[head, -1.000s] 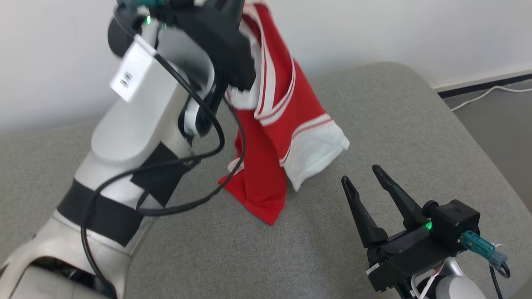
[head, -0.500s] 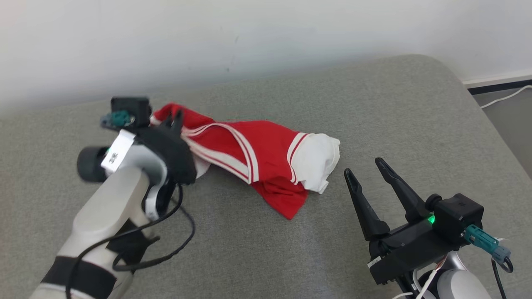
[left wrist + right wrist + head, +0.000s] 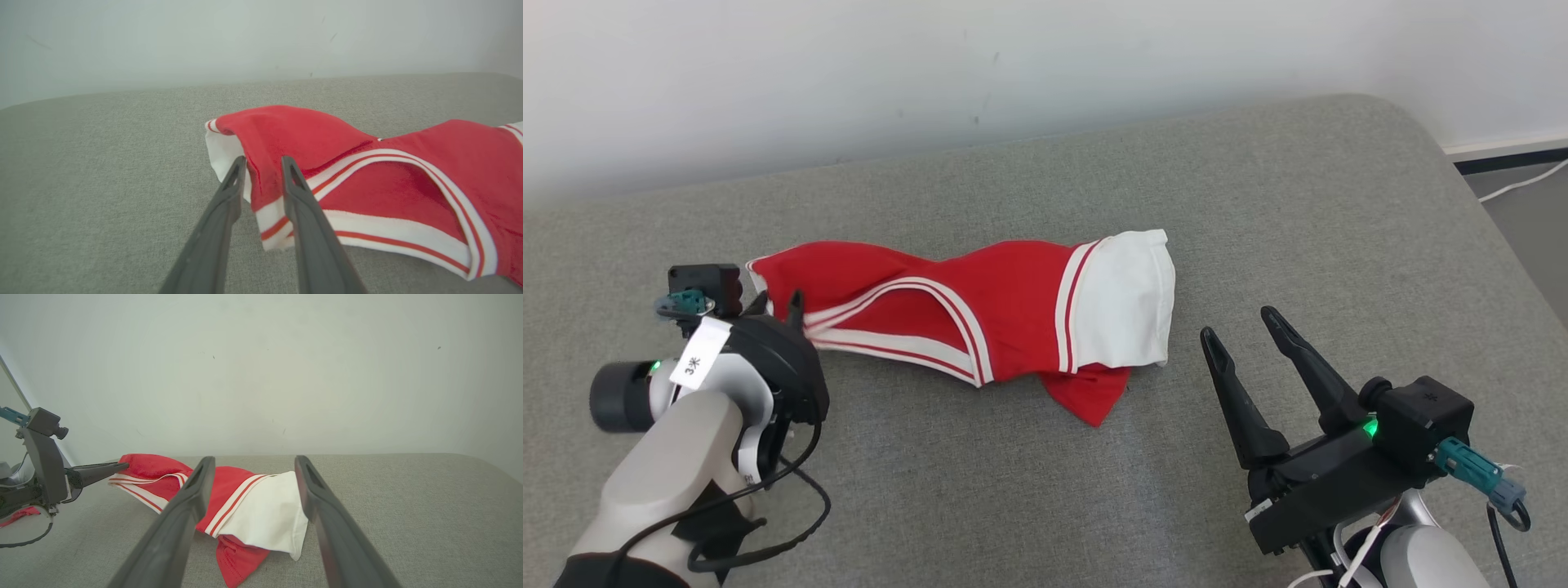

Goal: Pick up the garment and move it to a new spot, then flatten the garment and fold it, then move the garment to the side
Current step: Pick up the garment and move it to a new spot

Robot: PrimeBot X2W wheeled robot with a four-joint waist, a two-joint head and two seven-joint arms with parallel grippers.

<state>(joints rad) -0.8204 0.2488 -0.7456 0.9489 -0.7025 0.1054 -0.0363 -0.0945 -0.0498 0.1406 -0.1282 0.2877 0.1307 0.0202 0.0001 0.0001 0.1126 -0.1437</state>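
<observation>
The red garment point(image 3: 980, 310) with white stripes and a white panel lies stretched out left to right on the grey cushion point(image 3: 1013, 490). My left gripper point(image 3: 778, 304) is at the garment's left end. In the left wrist view its fingers point(image 3: 229, 196) stand a little apart, with the striped hem of the garment point(image 3: 367, 183) loosely between them at the left gripper point(image 3: 263, 161). My right gripper point(image 3: 1236, 324) hovers wide open just right of the white panel, holding nothing. Past the right gripper point(image 3: 254, 459) the garment point(image 3: 245, 498) and the left gripper point(image 3: 124, 465) are also in sight.
A pale wall runs behind the cushion. The cushion's rounded edge drops off at the right, where a strip of floor shows a white cable point(image 3: 1519, 184) and a dark baseboard point(image 3: 1511, 155).
The left arm came down from high up and to the left, laying the hanging garment out flat on the cushion. Its jaws have parted. The right arm stayed put; the camera shifted slightly.
</observation>
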